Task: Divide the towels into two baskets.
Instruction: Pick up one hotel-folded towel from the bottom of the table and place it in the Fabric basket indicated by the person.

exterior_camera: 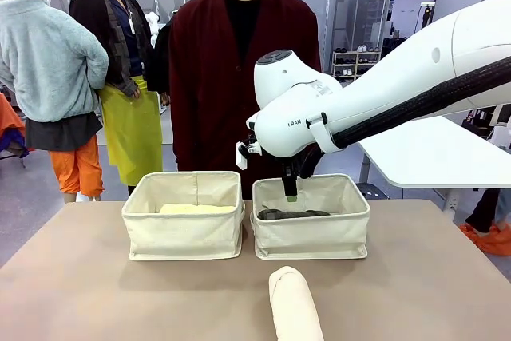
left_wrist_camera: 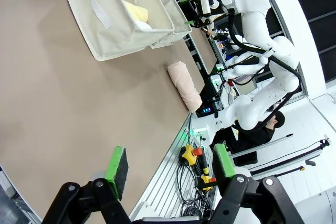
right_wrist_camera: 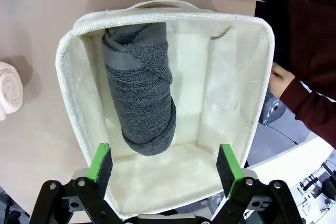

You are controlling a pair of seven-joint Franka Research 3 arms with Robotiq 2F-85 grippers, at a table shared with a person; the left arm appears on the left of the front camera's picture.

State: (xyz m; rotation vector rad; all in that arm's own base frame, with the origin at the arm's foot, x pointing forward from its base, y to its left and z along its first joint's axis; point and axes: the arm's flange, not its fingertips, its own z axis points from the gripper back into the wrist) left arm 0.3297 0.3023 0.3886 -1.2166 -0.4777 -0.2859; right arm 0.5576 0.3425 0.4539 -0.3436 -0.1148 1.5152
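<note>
The right basket [exterior_camera: 311, 227] stands on the table [exterior_camera: 96, 293] and serves as the reference for everything else. Inside it, the dark grey towel [exterior_camera: 291, 214] lies lengthwise along one side wall, leaving the rest of the floor bare. Directly above this basket's opening hangs the right gripper [exterior_camera: 291, 192], its jaws spread wide with nothing between them. In the right wrist view, the green pads [right_wrist_camera: 101, 162] of the right gripper [right_wrist_camera: 165, 162] stand apart over the near end of the dark grey towel [right_wrist_camera: 142, 98], not touching it. Just beside the right basket, on the robot's left, sits the left basket [exterior_camera: 182, 217], their walls almost touching, and the pale yellow towel [exterior_camera: 196, 208] lies in it. On the robot's side of the right basket, well clear of it on the bare table, lies the cream-pink towel [exterior_camera: 294, 305]. Beyond the right basket's far wall stands a person in a dark red cardigan [exterior_camera: 231, 61], one hand [right_wrist_camera: 281, 80] near that wall. Well away from the right basket, over the table's edge on the robot's side, the left gripper [left_wrist_camera: 170, 163] hangs with jaws wide and empty.
</note>
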